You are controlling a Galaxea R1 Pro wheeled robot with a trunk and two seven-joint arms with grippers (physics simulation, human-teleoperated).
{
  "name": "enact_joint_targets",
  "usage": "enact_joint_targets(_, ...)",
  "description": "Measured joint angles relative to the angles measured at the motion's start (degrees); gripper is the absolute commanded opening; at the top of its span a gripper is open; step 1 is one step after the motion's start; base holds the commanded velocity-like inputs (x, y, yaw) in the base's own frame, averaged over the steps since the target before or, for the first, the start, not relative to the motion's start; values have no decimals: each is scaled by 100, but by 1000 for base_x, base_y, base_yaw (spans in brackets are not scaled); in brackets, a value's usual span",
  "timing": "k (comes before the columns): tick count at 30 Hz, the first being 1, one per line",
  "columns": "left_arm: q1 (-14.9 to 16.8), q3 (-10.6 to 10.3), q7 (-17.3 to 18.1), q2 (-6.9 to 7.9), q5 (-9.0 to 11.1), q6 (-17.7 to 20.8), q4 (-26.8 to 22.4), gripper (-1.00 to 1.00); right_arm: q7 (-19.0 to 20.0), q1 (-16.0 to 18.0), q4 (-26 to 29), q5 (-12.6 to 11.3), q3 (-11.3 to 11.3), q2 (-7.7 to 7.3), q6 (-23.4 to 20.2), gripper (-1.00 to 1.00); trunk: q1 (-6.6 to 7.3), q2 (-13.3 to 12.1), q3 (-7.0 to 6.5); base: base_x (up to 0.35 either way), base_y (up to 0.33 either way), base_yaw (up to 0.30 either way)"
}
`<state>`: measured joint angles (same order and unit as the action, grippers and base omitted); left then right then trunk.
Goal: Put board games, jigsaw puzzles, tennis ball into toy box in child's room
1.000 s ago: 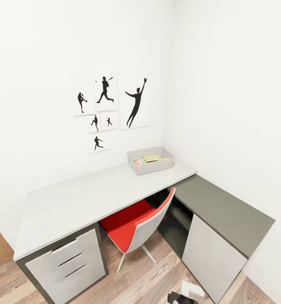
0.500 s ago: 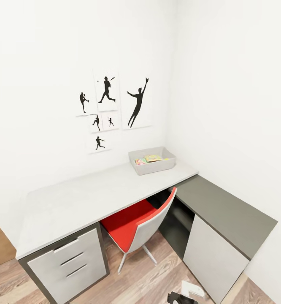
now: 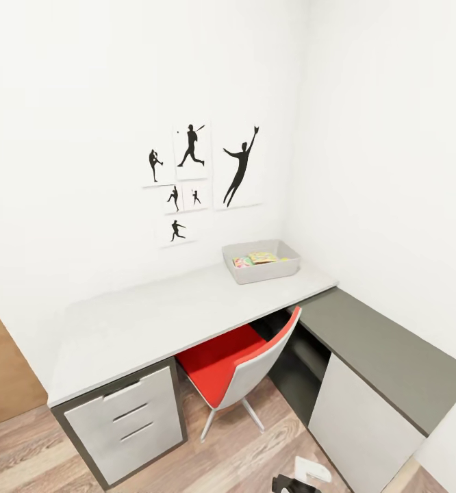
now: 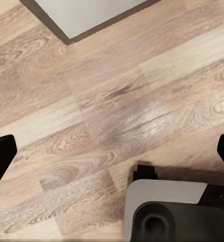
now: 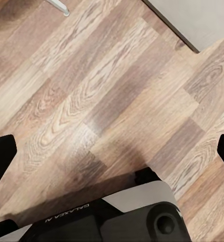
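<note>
The light-grey toy box (image 3: 263, 272) stands at the far right of the light-grey table (image 3: 153, 315), close to the wall corner. Bright flat toys (image 3: 257, 259) in pink, yellow and green lie inside it; from here I cannot tell board games from jigsaw puzzles. The tennis ball is hidden or too small to see, and the bed is out of view. My left gripper (image 4: 112, 156) hangs open over bare wood floor with nothing between its fingers. My right gripper (image 5: 112, 156) is open over the floor too, also holding nothing.
A red-and-white swivel chair (image 3: 238, 363) is tucked under the desk. White drawers (image 3: 129, 424) stand at the left, a lower dark-grey section (image 3: 385, 349) with a white cabinet door at the right. Baseball silhouettes (image 3: 200, 171) hang on the wall. A brown panel (image 3: 5, 370) is at far left.
The whole picture has shifted to the right, so the camera has moved. The toy box, its contents and the chair keep their places on and under the desk.
</note>
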<state>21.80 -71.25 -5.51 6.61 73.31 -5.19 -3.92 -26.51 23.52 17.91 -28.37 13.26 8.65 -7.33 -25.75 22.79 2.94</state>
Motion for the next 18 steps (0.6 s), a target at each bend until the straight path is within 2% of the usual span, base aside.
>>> enact_joint_targets(4,-210,-8,-2,0,-11,-23,7,100,1,1,-521,20,0,-2,85,100,0,0,0,0,0,3)
enact_joint_targets(9,-685,-10,-3,-6,13,-22,8,100,-9,-28,-1370,0,-29,-20,632,100,0,0,1,0,0,0)
enact_joint_targets(14,-949,-7,4,-8,14,-20,8,100,-12,-487,-1654,14,-49,-102,896,100,0,1,1,0,0,0)
enact_joint_targets(18,-1079,-6,5,-2,19,1,12,100,-20,-837,-1690,8,-41,-244,1124,100,0,1,1,0,0,0)
